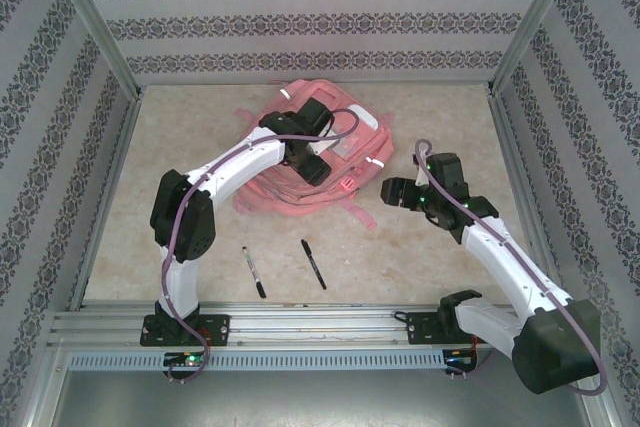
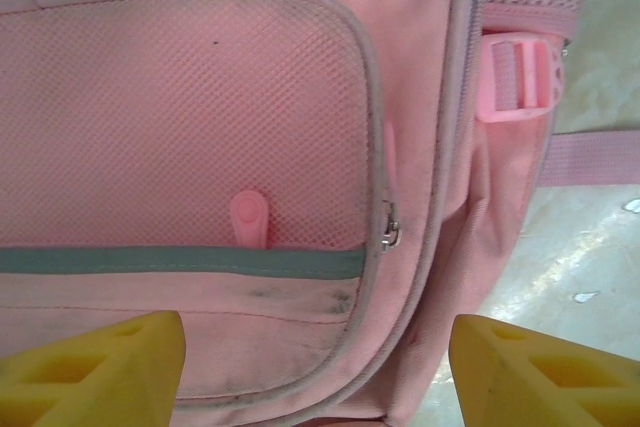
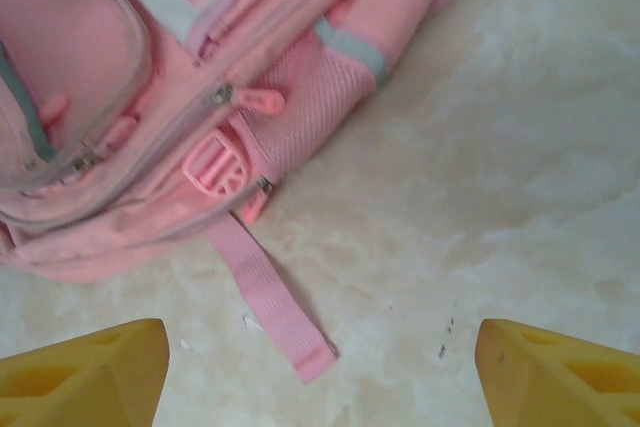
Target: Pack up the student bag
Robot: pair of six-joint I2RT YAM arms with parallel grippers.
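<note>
Black ink first: a pen (image 1: 254, 272) and a second pen (image 1: 314, 264) lie side by side on the table (image 1: 180, 137) just ahead of the arm bases, well apart from both claws. Further out, your right gripper (image 3: 320, 367) hangs wide and empty over bare table. The student bag (image 1: 362, 142) lies to its left, with a loose strap (image 3: 270, 302) trailing its way. Farthest out, your left gripper (image 2: 320, 367) is also spread wide and holds nothing. It hovers right over the bag's mesh front pocket (image 2: 180, 117), so it's the arm nearer the bag. The bag lies flat, its long axis probably running near-to-far. The left arm hides the main zip, so you can't tell whether it's open.
</note>
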